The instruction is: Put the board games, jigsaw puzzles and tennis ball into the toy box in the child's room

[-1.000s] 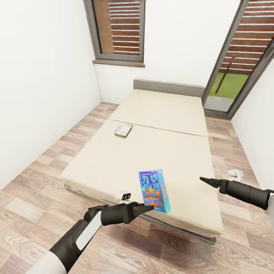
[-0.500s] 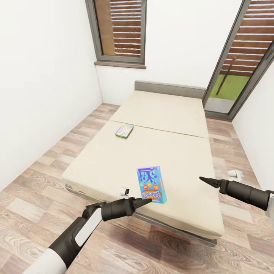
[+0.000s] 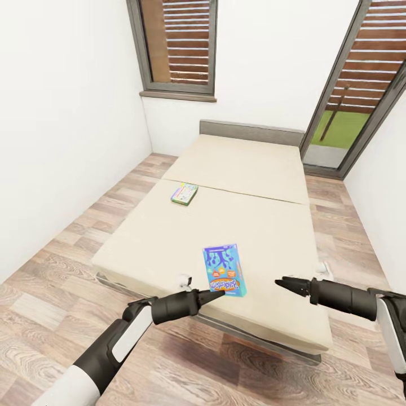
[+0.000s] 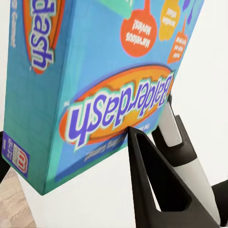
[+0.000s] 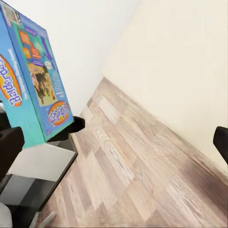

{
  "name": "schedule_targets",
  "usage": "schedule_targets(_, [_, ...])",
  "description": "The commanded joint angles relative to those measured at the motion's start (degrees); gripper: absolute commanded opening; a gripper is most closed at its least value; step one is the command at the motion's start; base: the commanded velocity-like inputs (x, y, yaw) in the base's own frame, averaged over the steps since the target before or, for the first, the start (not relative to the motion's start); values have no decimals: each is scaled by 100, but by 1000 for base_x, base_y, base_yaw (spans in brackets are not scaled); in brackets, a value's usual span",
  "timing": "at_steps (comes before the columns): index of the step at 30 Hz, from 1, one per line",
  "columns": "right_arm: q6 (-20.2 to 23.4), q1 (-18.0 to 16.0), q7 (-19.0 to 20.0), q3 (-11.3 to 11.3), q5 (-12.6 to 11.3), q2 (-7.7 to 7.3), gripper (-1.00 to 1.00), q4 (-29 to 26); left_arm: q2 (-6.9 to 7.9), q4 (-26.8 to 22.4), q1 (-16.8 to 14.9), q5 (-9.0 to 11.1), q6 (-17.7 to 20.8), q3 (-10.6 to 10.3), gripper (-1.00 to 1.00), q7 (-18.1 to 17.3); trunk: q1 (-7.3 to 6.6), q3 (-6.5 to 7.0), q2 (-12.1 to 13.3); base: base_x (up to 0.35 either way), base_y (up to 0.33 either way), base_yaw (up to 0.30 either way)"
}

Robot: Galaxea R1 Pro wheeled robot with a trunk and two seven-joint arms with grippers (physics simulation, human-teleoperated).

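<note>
1. Child's room: white walls, wood-plank floor, slatted window and a glazed door at the far end.

2. Bed: beige mattress in two sections, grey headboard against the far wall.

3. Blue board game: "Balderdash" box, stood upright and clear of the mattress over the near end of the bed, one lower corner pinched by the left gripper. In the left wrist view one black finger lay against the printed face of the box; the fingers were closed on the box, holding it by the corner alone.

4. Second board game: small multicoloured box, flat on the mattress near the seam, well apart from both arms.

5. Right gripper: near the blue box but not touching it, holding nothing. Its fingers were wide open in the right wrist view, with a broad gap between them.

Risk, as a judgement: so shallow a corner hold could let the tall box pivot or slip out during carrying, the weight hanging far from the pinch; the right gripper nudging it could knock it loose.
</note>
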Motion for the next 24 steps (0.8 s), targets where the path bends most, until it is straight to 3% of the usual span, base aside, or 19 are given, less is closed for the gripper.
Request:
schedule_targets(1, [25,-3,23,0,6,0,100,0,5,-1,-5,53,38,-15,-100,1,0,-4,-2,0,0,0])
schedule_targets(4, [25,7,114,299,22,21,100,1,-5,-1,-7,54,22,-20,-100,112,0,-4,-2,0,0,0])
schedule_targets(10, [25,-16,-172,565,39,115,100,2,-12,-5,-8,55,-13,-36,-100,180,0,-4,-2,0,0,0])
schedule_targets(19, [25,-38,-962,678,31,446,100,2,-21,-8,-8,66,-35,-57,-100,213,0,-4,-2,0,0,0])
schedule_targets(24, [25,-38,-1096,683,29,502,100,2,-51,-8,-7,62,-38,-63,-100,214,0,-4,-2,0,0,0])
